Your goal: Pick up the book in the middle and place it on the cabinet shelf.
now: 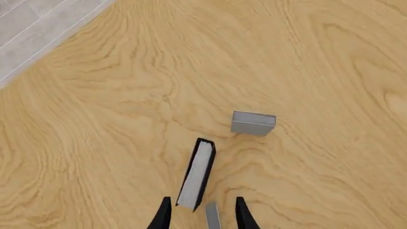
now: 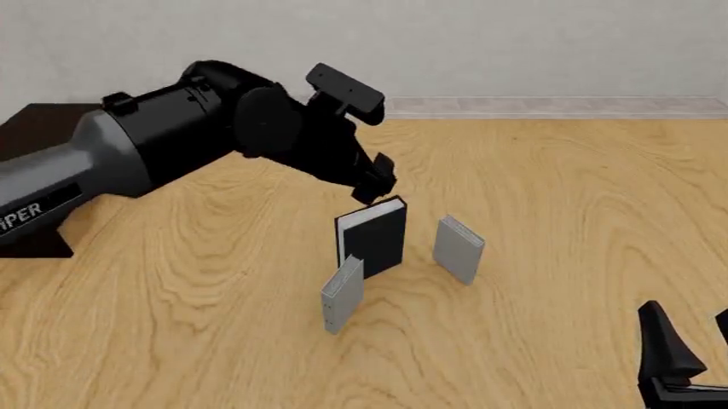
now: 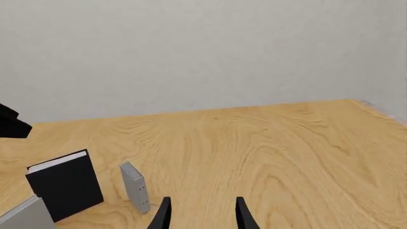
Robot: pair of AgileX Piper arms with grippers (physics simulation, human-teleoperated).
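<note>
The black book (image 2: 372, 239) with white page edges stands upright mid-table between two smaller grey books. My left gripper (image 2: 380, 182) hangs just above its top edge, open and empty. In the left wrist view the book (image 1: 198, 172) runs from between my two fingertips (image 1: 164, 215) out ahead of them. My right gripper (image 2: 686, 358) is open and empty, low at the near right, far from the books. The right wrist view shows the book (image 3: 66, 186) off to one side. The dark cabinet (image 2: 40, 119) sits at the far left, mostly hidden behind my left arm.
One grey book (image 2: 343, 294) stands in front of the black book, also in the left wrist view (image 1: 212, 215). The other grey book (image 2: 459, 249) stands to its right (image 1: 253, 123) (image 3: 135, 187). The table's far edge meets a grey floor (image 1: 32, 28).
</note>
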